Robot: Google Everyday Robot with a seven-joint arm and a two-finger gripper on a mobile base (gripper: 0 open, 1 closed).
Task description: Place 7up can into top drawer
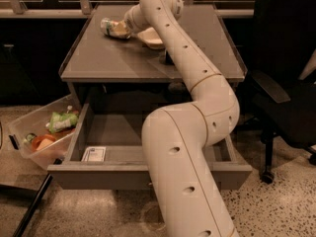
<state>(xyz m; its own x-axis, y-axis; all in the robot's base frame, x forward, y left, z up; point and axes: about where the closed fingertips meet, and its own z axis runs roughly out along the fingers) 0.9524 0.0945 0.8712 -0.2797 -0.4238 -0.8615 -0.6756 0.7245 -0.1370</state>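
Note:
The 7up can (112,28) lies on its side at the back left of the grey table (108,58), pale green and white with a silver end facing left. My gripper (123,27) reaches across the table from the right and sits right at the can's right end, in contact with it. The top drawer (98,169) is pulled open below the table; a small white packet (94,154) lies at its front left. My arm covers the drawer's middle and right.
A pale bowl (150,37) stands on the table just right of the can, partly behind my arm. A clear plastic bin (42,137) with snack bags sits on the floor left of the drawer. A black office chair (286,93) stands at the right.

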